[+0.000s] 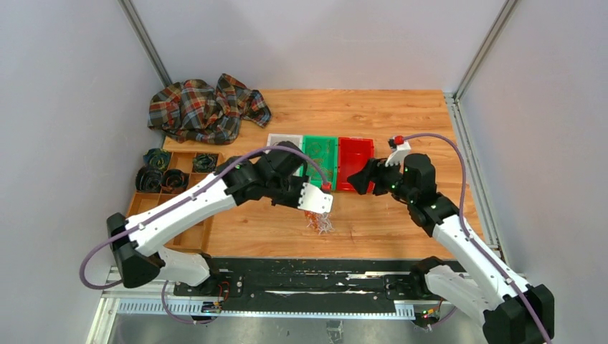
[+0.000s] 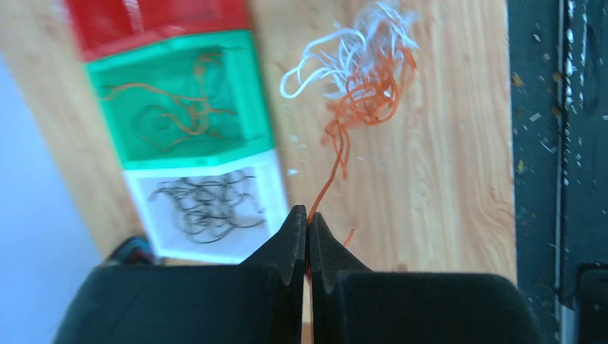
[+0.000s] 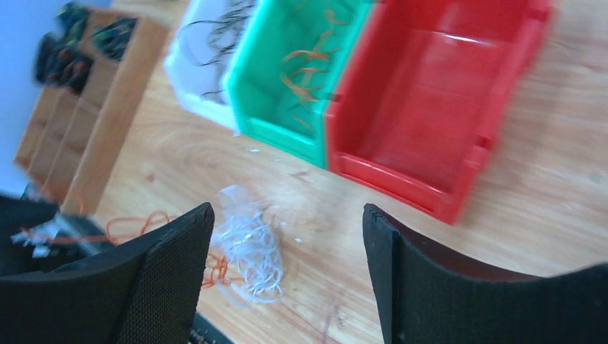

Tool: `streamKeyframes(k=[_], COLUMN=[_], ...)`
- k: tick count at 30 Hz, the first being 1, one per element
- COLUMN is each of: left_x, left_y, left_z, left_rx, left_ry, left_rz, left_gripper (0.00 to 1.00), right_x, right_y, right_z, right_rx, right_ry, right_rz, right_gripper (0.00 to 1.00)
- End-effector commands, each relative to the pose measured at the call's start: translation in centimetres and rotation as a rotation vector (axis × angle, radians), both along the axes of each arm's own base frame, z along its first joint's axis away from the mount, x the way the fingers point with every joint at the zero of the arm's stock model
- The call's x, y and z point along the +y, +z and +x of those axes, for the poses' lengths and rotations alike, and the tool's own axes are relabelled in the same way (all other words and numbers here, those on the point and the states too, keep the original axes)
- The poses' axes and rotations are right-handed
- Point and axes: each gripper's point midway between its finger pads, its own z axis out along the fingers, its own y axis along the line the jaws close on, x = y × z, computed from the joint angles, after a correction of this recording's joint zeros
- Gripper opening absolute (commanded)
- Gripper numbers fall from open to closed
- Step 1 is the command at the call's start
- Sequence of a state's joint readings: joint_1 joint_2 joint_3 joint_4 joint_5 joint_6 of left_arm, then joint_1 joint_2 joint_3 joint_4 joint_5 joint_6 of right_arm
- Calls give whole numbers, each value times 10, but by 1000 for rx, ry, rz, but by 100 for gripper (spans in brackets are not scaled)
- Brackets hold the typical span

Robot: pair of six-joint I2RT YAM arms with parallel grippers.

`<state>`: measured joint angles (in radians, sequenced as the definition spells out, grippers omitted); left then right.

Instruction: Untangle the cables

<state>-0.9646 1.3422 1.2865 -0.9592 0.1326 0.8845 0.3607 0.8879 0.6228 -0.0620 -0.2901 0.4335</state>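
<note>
The cables (image 1: 322,223) lie as a small tangle of white and orange wires on the wooden table, near its front edge; they also show in the left wrist view (image 2: 358,68) and the right wrist view (image 3: 247,247). My left gripper (image 2: 309,215) is shut on one orange wire (image 2: 328,179) that runs from the tangle into its fingertips. It hangs just above the tangle (image 1: 316,203). My right gripper (image 3: 287,211) stands open and empty, up near the red bin (image 1: 362,178), to the right of the tangle.
Three bins stand in a row behind the tangle: white (image 1: 272,137) with black wires, green (image 1: 305,140) with orange wires, red (image 1: 370,143). A wooden divider tray (image 1: 143,202) with dark coils sits at left, a plaid cloth (image 1: 204,107) behind it. A black rail (image 1: 301,276) runs along the front.
</note>
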Motion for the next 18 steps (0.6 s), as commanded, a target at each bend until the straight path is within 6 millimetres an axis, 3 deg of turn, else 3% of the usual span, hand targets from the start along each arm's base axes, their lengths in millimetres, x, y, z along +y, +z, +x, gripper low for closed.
streamKeyframes(k=[1, 4, 11, 18], left_x=[6, 1, -1, -4], left_y=[60, 83, 111, 133], left_z=[3, 5, 7, 10], left_rx=[-100, -128, -177, -216], left_ry=[31, 38, 24, 19], left_rz=[-91, -147, -207, -246], left_gripper=[1, 1, 1, 1], right_x=[51, 73, 110, 147], right_y=[48, 61, 99, 119], right_z=[-22, -39, -69, -81], right_rx=[-194, -279, -411, -439], right_ry=[261, 363, 491, 568], right_rz=[65, 82, 162, 198], right_gripper=[78, 79, 79, 76])
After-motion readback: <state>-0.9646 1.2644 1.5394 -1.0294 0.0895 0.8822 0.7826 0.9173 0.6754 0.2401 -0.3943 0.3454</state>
